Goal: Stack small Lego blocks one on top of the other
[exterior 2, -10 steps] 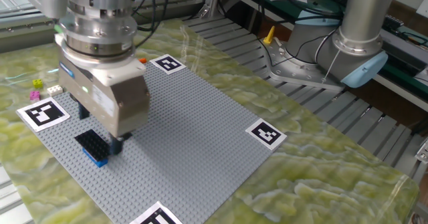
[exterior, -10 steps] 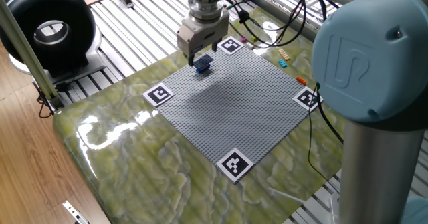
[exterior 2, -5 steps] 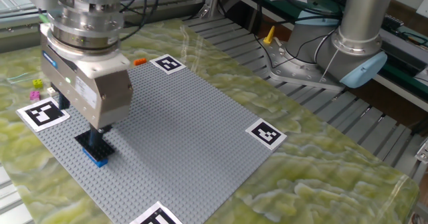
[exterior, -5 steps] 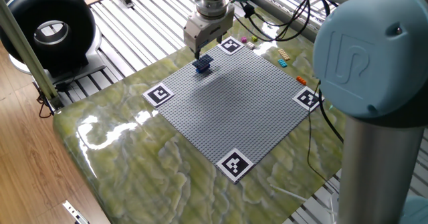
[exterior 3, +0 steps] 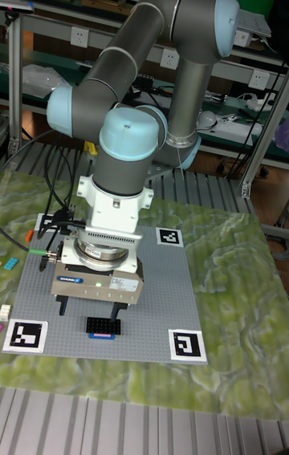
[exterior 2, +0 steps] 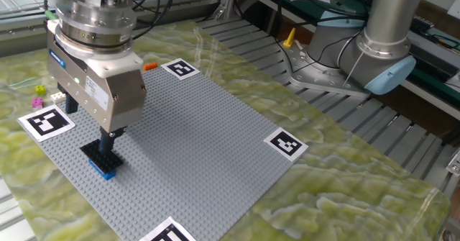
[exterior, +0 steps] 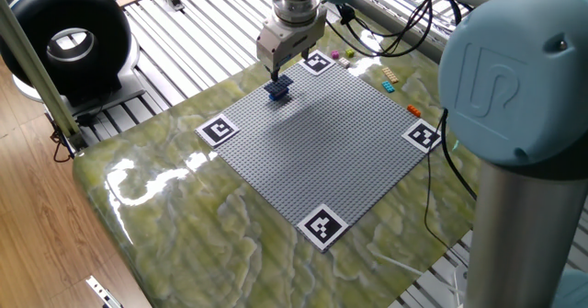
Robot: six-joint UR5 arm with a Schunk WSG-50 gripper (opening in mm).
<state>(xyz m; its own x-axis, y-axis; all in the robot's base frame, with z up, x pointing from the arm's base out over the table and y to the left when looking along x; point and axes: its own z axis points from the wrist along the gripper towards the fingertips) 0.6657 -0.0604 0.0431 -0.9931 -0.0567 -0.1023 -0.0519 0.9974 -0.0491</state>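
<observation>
Studded dark block point(exterior 2: 97, 155) stacked on blue brick point(exterior 2: 105, 172)

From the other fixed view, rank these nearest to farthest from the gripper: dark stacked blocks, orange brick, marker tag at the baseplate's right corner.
1. Stacked blocks, directly beneath the gripper.
2. Orange brick, behind it by the baseplate's far edge.
3. Right-corner marker tag, across the baseplate.

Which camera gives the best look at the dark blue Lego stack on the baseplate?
The other fixed view: the dark blue stack is closest there, with a lighter blue layer visible underneath. One fixed view shows it small and distant. The tall fixed view shows it front-on, below the gripper.
</observation>
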